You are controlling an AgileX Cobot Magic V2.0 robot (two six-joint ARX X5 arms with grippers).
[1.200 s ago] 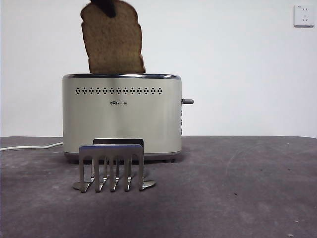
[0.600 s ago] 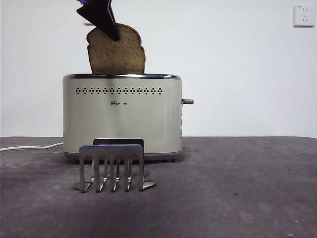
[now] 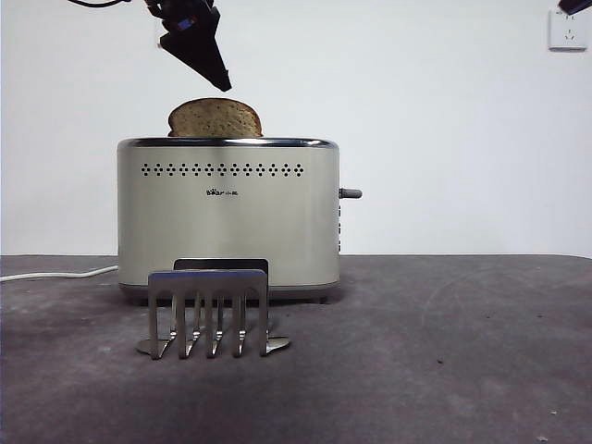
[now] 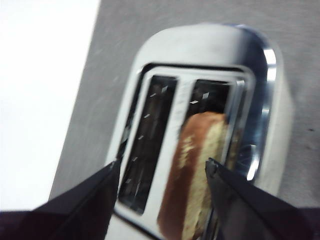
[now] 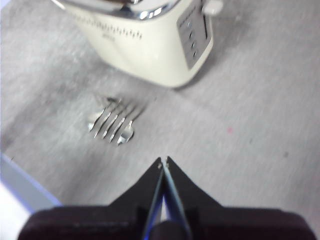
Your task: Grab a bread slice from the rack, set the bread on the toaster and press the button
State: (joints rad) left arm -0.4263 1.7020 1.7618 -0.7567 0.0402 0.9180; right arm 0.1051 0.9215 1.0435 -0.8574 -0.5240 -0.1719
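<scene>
The slice of bread (image 3: 215, 117) stands in one slot of the cream toaster (image 3: 227, 217), with only its domed crust showing above the chrome rim. My left gripper (image 3: 199, 46) hangs open just above it, touching nothing. In the left wrist view the bread (image 4: 197, 170) sits low in its slot between the spread jaws of the left gripper (image 4: 163, 162), and the other slot is empty. The steel rack (image 3: 208, 310) stands in front of the toaster with no bread in it. The button (image 3: 350, 192) sticks out of the toaster's right side. My right gripper (image 5: 163, 161) is shut, high above the table.
A white power cord (image 3: 55, 274) runs off left from the toaster. A wall socket (image 3: 566, 28) sits at the top right, with a black tip of the waiting right arm (image 3: 575, 6) beside it. The right wrist view shows the toaster (image 5: 150, 45) and rack (image 5: 112, 122) far below.
The bread has sunk from well above the toaster down into the slot. The left gripper has let go of it and moved slightly lower.
</scene>
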